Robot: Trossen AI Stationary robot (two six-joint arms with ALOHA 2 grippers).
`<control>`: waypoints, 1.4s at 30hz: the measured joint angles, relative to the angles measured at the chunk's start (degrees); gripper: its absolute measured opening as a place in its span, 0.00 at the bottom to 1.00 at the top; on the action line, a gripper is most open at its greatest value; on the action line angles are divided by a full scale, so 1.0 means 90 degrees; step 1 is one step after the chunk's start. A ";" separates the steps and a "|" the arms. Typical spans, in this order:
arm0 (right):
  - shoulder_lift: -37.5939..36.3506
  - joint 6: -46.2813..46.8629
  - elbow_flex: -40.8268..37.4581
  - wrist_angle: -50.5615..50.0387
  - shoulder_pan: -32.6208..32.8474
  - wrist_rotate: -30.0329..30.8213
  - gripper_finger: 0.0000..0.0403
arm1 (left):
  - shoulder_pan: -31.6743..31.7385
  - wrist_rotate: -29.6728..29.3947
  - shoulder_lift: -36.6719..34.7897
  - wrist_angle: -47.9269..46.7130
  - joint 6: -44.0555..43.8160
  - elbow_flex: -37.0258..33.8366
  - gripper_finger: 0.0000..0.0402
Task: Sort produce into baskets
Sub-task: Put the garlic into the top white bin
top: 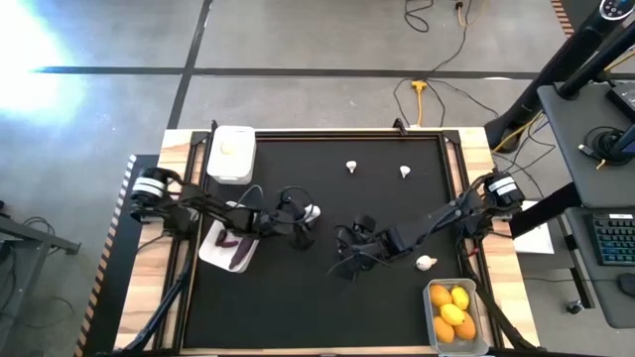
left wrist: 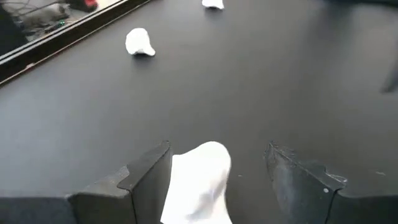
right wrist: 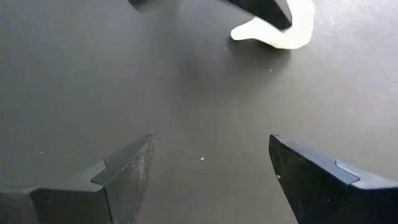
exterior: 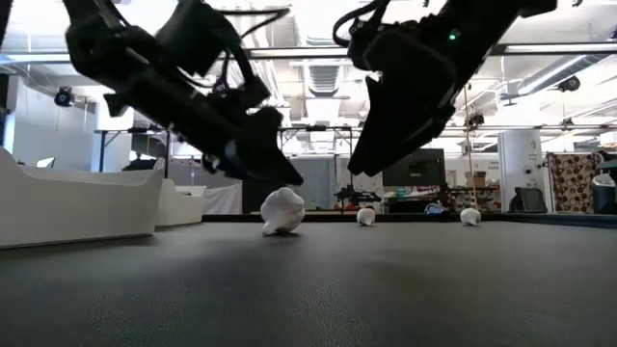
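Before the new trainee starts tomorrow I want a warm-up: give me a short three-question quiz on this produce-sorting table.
1. True or false: the left gripper has its jaws open around a white garlic bulb.
2. How many garlic bulbs lie loose on the black mat, away from both grippers?
3. Which basket holds the yellow and orange fruits: A, far left corner; B, near right corner; C, beside the left arm?

Key: 1 true. 2 three. 3 B; the right gripper is open and holds nothing.
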 joint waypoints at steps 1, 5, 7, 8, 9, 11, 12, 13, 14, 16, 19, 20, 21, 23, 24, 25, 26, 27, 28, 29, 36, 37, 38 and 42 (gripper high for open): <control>0.0000 0.0064 -0.0002 0.0013 0.0058 0.0049 0.76 | 0.0000 -0.0097 0.0168 0.0074 -0.0022 0.0073 0.59; -0.0005 0.0232 -0.0025 0.0025 0.0199 0.0110 0.77 | 0.0000 -0.0598 0.0614 0.0200 -0.0069 0.0296 0.59; -0.0005 0.0279 -0.0037 0.0000 0.0254 0.0214 0.77 | 0.0001 -0.0684 0.0749 0.0212 -0.0090 0.0344 0.59; -0.0005 0.0299 -0.0047 0.0024 0.0278 0.0256 0.77 | 0.0005 -0.0716 0.0792 0.0204 -0.0106 0.0372 0.59; -0.0005 0.0310 -0.0053 0.0021 0.0289 0.0285 0.76 | 0.0010 -0.0747 0.0820 0.0197 -0.0116 0.0395 0.59; -0.0005 0.0315 -0.0063 0.0017 0.0326 0.0395 0.76 | 0.0012 -0.0757 0.0818 0.0110 -0.0123 0.0393 0.59; -0.0005 0.0316 -0.0067 0.0027 0.0333 0.0420 0.75 | 0.0014 -0.0759 0.0816 0.0075 -0.0125 0.0386 0.59; -0.0005 0.0318 -0.0074 0.0015 0.0341 0.0443 0.75 | 0.0015 -0.0771 0.0806 0.0045 -0.0125 0.0372 0.58; -0.0005 0.0318 -0.0077 0.0018 0.0342 0.0474 0.75 | 0.0017 -0.0774 0.0790 -0.0004 -0.0135 0.0363 0.58; -0.0005 0.0315 -0.0083 0.0018 0.0353 0.0569 0.74 | 0.0015 -0.0799 0.0771 -0.0062 -0.0151 0.0349 0.58; -0.0005 0.0315 -0.0086 0.0024 0.0353 0.0680 0.74 | 0.0012 -0.0920 0.0747 -0.0157 -0.0273 0.0351 0.61; -0.0005 0.0316 -0.0093 0.0022 0.0353 0.0709 0.74 | 0.0012 -0.0917 0.0731 -0.0201 -0.0284 0.0357 0.62; -0.0005 0.0316 -0.0097 0.0014 0.0353 0.0717 0.74 | 0.0012 -0.0902 0.0719 -0.0214 -0.0288 0.0356 0.64; -0.0005 0.0344 -0.0098 0.0020 0.0350 0.0724 0.75 | 0.0005 -0.0897 0.0716 -0.0231 -0.0337 0.0347 0.69; -0.0005 0.0348 -0.0098 0.0020 0.0350 0.0724 0.75 | 0.0005 -0.0913 0.0716 -0.0245 -0.0383 0.0337 0.71; -0.0005 0.0354 -0.0098 0.0020 0.0350 0.0724 0.75 | 0.0005 -0.0894 0.0721 -0.0326 -0.0438 0.0327 0.74; -0.0005 0.0357 -0.0101 0.0020 0.0352 0.0724 0.76 | 0.0000 -0.0950 0.0740 -0.0437 -0.0502 0.0314 0.76; -0.0005 0.0357 -0.0101 0.0019 0.0353 0.0722 0.76 | 0.0000 -0.0955 0.0743 -0.0521 -0.0529 0.0303 0.78; -0.0005 0.0351 -0.0101 0.0019 0.0352 0.0722 0.76 | 0.0001 -0.0951 0.0742 -0.0508 -0.0536 0.0303 0.80; -0.0005 0.0310 -0.0101 0.0020 0.0350 0.0722 0.76 | 0.0005 -0.0955 0.0733 -0.0474 -0.0540 0.0305 0.81; -0.0005 0.0216 -0.0101 0.0020 0.0350 0.0722 0.76 | 0.0026 -0.1127 0.0871 -0.0374 -0.0548 0.0408 0.81; -0.0005 0.0213 -0.0101 0.0018 0.0350 0.0722 0.75 | 0.0041 -0.1142 0.0914 -0.0354 -0.0552 0.0448 0.81; -0.0005 0.0211 -0.0101 0.0020 0.0350 0.0722 0.75 | 0.0054 -0.1140 0.0968 -0.0355 -0.0553 0.0489 0.80; -0.0005 0.0203 -0.0101 0.0013 0.0350 0.0720 0.74 | 0.0121 -0.1143 0.1300 -0.0364 -0.0555 0.0699 0.72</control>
